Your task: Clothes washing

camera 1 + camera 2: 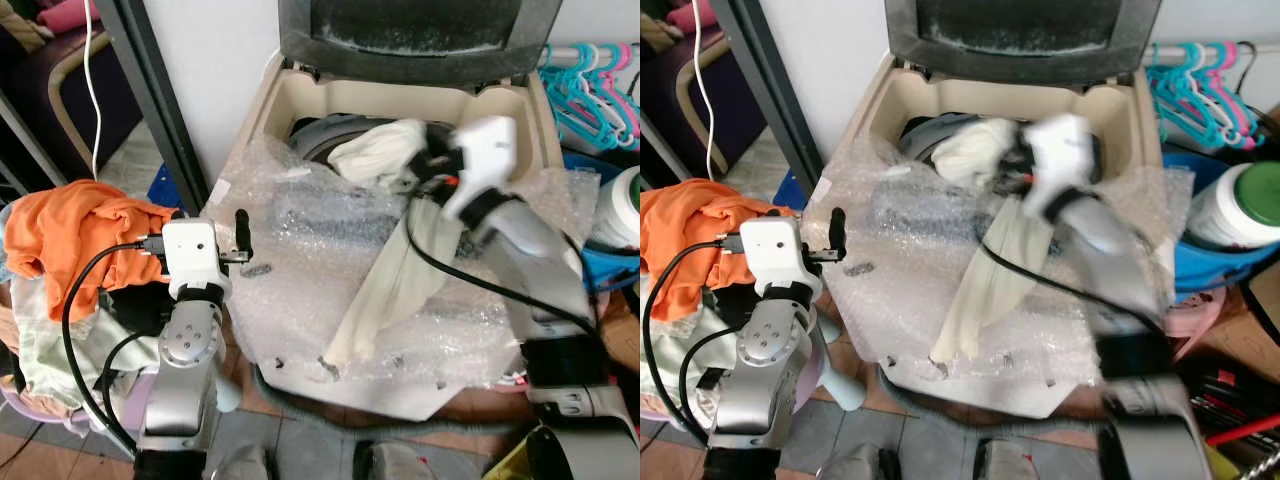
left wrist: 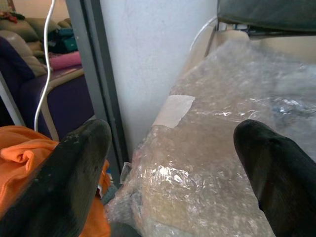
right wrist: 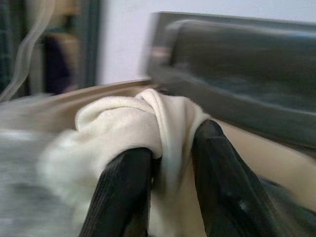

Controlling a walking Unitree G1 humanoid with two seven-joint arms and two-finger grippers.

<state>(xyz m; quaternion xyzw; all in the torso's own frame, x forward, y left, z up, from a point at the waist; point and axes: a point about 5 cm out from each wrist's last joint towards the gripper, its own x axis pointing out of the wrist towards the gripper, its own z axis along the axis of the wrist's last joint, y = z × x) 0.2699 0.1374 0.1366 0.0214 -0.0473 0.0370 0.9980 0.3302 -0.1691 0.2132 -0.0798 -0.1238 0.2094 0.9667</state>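
Note:
A cream cloth [image 1: 400, 270] hangs from my right gripper [image 1: 432, 160], which is shut on its bunched top end over the washing machine's opening [image 1: 320, 130]. In the right wrist view the fingers [image 3: 123, 192] pinch the cream cloth [image 3: 148, 118]. Its long tail trails down across the bubble wrap [image 1: 300, 260] that covers the machine's front. My left gripper [image 1: 240, 235] is open with nothing in it, held beside the machine's left edge; its fingers [image 2: 74, 173] stand wide apart. An orange garment [image 1: 70, 235] tops a pile of clothes at the left.
The washer's dark lid [image 1: 420, 30] stands raised at the back. Coloured hangers [image 1: 590, 85] and a white jar [image 1: 625, 205] on a blue bin lie to the right. A grey door frame [image 1: 150, 90] and a white cable [image 1: 92, 80] are at the left.

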